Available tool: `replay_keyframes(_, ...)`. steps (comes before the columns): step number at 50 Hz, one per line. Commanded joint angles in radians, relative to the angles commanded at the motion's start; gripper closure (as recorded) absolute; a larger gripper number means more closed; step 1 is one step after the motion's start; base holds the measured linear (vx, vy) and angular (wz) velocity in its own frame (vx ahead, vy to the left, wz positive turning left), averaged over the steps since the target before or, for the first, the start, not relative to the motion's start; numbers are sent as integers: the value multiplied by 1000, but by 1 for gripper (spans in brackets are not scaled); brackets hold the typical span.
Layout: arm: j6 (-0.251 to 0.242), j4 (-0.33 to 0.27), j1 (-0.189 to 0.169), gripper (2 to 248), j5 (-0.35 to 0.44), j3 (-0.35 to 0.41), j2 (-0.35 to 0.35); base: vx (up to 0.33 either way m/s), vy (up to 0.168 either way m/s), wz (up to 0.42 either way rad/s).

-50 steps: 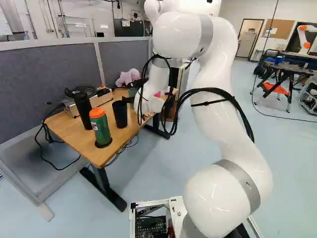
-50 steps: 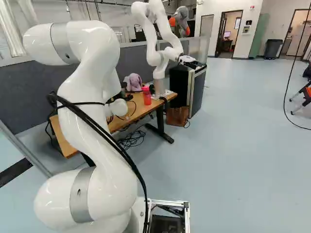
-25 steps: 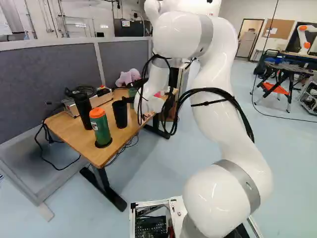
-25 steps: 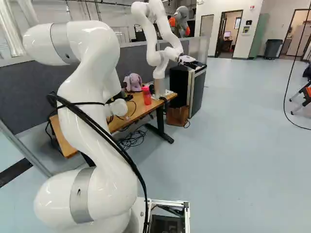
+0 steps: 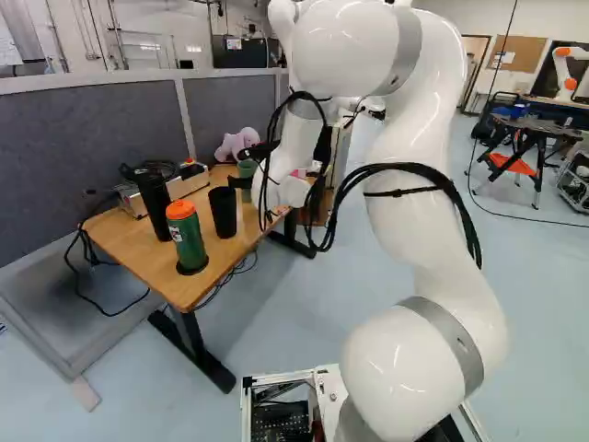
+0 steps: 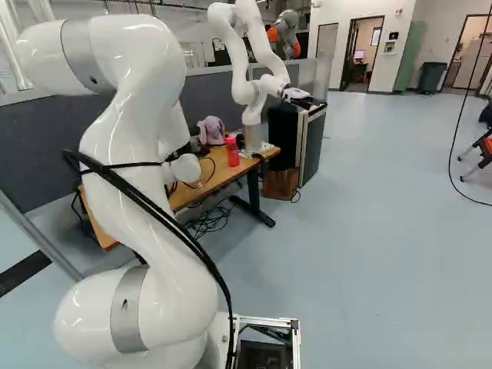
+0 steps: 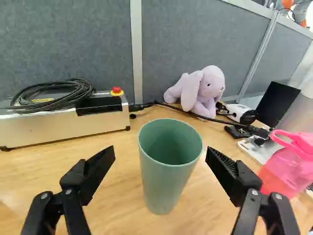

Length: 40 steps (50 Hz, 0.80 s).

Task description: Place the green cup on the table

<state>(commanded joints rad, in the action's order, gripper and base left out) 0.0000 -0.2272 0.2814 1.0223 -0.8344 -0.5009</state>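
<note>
Standing upright on the desk (image 5: 138,244): the green cup (image 7: 166,186), mouth upward, in the half farther from the base, inward from the long edges.
Claw (image 5: 241,168): spread, one finger to either side of the cup, a gap showing at each side in the wrist view.
Divider-side edge: a metal box (image 7: 49,126) bearing a coiled black cable (image 7: 54,98); farther along, a lilac plush rabbit (image 7: 203,90).
Far end: a pink bottle (image 6: 232,152) near the long edge facing away from the divider; another robot (image 6: 254,92) rises just beyond the bottle.
Near end: a green bottle with orange lid (image 5: 187,238) near the corner away from the divider; a black cup (image 5: 223,212) beside it; a black tumbler (image 5: 155,203) between bottle and box.
</note>
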Motion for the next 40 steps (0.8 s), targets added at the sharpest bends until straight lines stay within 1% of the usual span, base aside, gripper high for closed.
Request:
replay_keyframes(22,0,0,-13,3,0,141,155,0,0,0)
replay_keyframes(40,0,0,-26,3,0,250,251,0,0,0)
